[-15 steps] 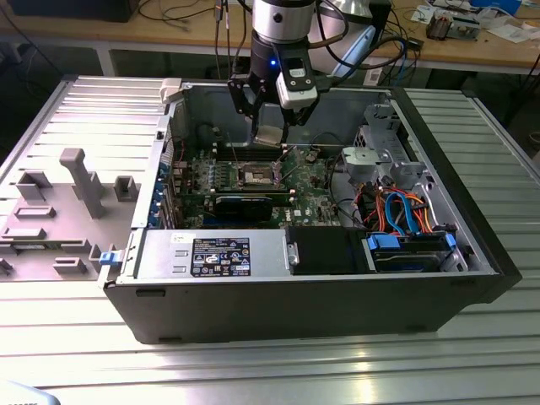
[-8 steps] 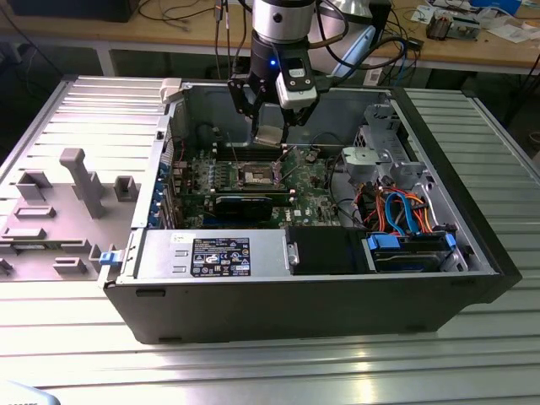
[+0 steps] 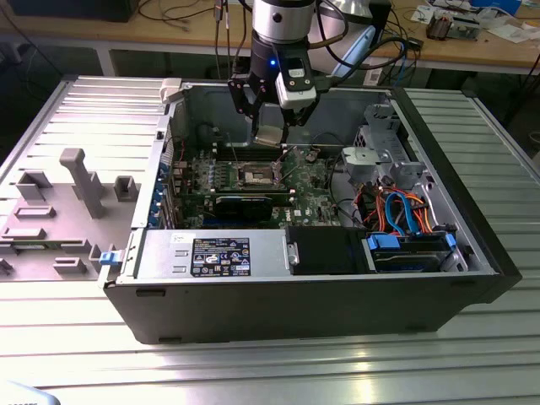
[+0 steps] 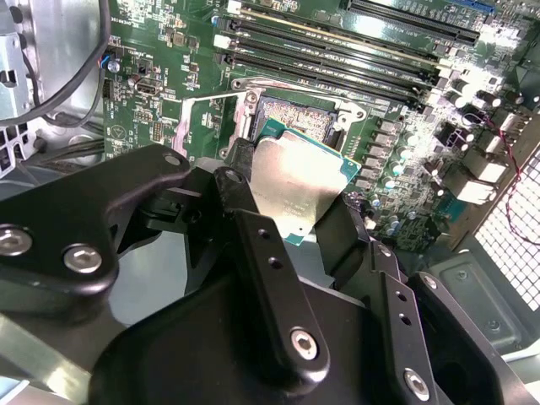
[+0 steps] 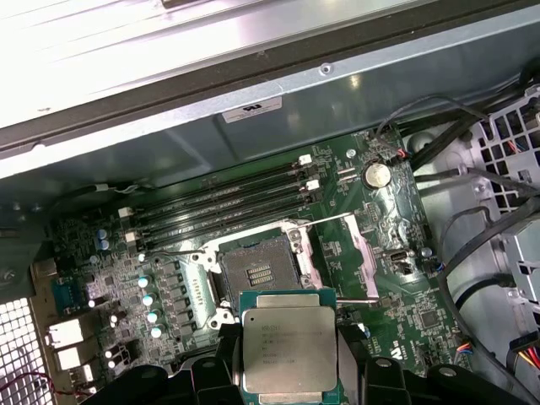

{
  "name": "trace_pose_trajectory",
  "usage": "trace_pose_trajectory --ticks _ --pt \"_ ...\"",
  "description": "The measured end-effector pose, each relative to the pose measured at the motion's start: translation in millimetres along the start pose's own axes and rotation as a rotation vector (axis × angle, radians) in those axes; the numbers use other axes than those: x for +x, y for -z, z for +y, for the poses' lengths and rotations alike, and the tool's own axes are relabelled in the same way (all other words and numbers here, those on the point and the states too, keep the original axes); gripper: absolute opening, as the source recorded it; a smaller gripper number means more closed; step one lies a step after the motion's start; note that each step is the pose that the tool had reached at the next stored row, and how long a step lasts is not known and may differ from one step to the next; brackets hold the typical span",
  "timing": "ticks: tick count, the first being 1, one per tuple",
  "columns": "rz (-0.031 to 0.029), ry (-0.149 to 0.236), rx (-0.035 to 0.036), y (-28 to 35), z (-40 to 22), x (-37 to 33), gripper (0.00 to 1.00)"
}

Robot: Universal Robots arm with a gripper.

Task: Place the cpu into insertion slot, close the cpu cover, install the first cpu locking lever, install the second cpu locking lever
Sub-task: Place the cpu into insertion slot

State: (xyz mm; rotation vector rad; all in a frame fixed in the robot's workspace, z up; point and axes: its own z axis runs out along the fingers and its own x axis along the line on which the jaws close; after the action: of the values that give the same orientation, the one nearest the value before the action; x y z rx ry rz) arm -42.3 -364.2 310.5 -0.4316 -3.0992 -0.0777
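Observation:
My gripper [image 3: 268, 135] hangs inside the open computer case, shut on the cpu [image 3: 268, 137], a flat square chip with a dull silver top and green edge. The same cpu [image 5: 288, 346] sits between the black fingers [image 5: 202, 375] in the first wrist view, and tilts between them as cpu [image 4: 297, 184] in the second wrist view. The insertion slot [image 3: 256, 175] lies on the green motherboard, below the chip and apart from it. It shows as an open square socket, insertion slot [image 5: 260, 270] and insertion slot [image 4: 295, 118], with a silver rim. Thin lever wires stand out beside it.
Long memory slots [image 5: 224, 202] run beside the socket. A black card [image 3: 245, 202] crosses the board near it. A drive cage [image 3: 384, 156] and orange and blue cables [image 3: 396, 211] fill the case at the exterior view's right. Grey plastic fixtures [image 3: 80, 181] stand outside at its left.

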Motion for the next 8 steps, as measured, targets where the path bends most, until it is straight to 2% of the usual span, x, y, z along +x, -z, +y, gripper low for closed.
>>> trace_pose_trajectory --ticks 8 --pt "-0.0002 -0.005 -0.0002 0.0 0.0 0.0 0.55"
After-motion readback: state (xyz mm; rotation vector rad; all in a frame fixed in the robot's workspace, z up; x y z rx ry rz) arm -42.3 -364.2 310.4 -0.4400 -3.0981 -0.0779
